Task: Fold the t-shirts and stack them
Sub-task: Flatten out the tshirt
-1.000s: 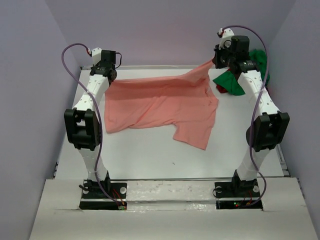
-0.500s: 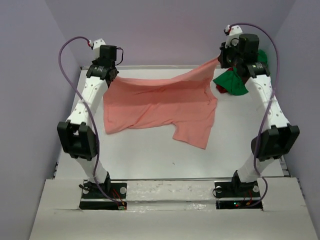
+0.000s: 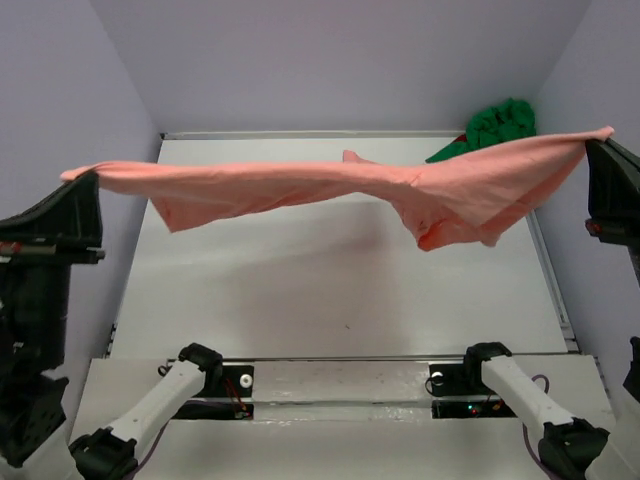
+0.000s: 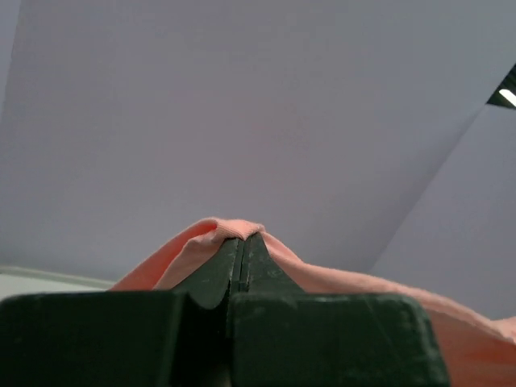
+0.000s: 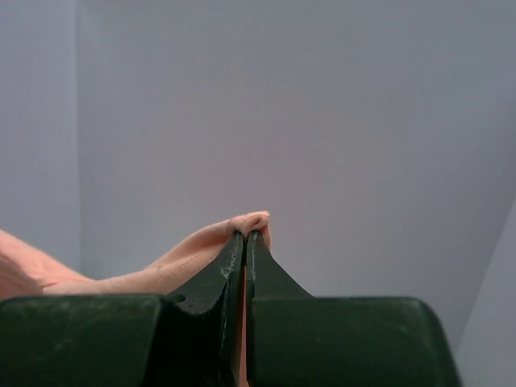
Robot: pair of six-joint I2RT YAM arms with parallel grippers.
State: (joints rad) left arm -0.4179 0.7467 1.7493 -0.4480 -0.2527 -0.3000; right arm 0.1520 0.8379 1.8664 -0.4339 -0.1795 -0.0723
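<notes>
Lilac walls (image 3: 350, 60), white surface (image 3: 330, 300) below, and the salmon pink cloth t-shirt (image 3: 300, 182) hangs stretched high above it; the crumpled bright green t-shirt (image 3: 500, 120) waits back right. Clamped on pink edges are the left gripper (image 4: 242, 242) and right gripper (image 5: 246, 235). Best to lower evenly, cloth taut.

A white worktop (image 3: 330, 290) fills the middle of the top view, with a thin raised rim (image 3: 300, 134) along its far edge. Plain lavender walls close it in: a back wall (image 3: 340, 60), a left wall (image 3: 60, 100) and a right wall (image 3: 600, 60). A pale board (image 3: 340, 425) runs along the near edge. In the left wrist view a bright light (image 4: 508, 95) shows at the upper right.
</notes>
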